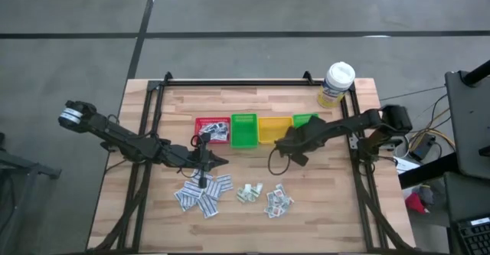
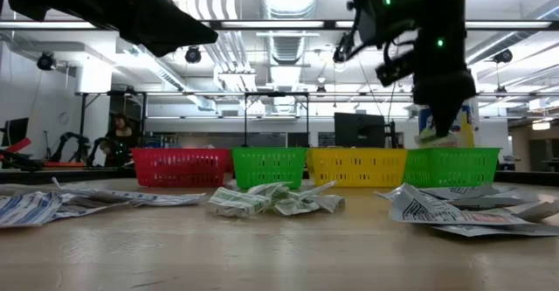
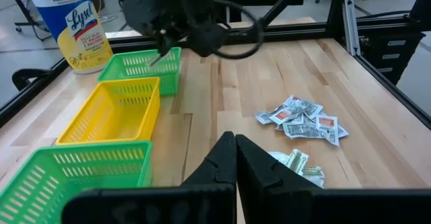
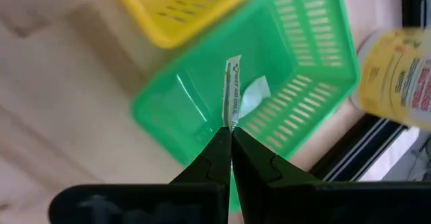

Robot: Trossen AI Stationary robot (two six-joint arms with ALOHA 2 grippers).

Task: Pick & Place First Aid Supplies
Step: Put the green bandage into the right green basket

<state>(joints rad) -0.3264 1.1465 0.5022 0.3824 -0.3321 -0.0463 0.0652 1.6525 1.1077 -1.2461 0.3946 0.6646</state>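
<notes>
White paper, thin and nearly weightless, is the cargo: the right gripper [image 4: 231,131] pinches one strip-shaped packet [image 4: 232,93] by its lower edge, holding it upright over the green bin [image 4: 269,83] beside the yellow-labelled bottle [image 1: 336,84]. Another white packet [image 4: 254,95] already lies inside that bin. Such packets look limp and slick, likely to bend or slide in the grip, so an edge or corner pinch suits them best; crushing is little risk. The left gripper [image 1: 220,161], fingers pressed together on nothing, hangs between the red bin [image 1: 212,129] and the nearest pile [image 1: 204,193]. Four bins stand in a row from the bottle: green, yellow [image 1: 275,129], another green [image 1: 244,130], red. Three loose piles of packets lie on the wooden table [image 1: 321,209], well away from the bottle; the packets in each are too overlapped to count.
</notes>
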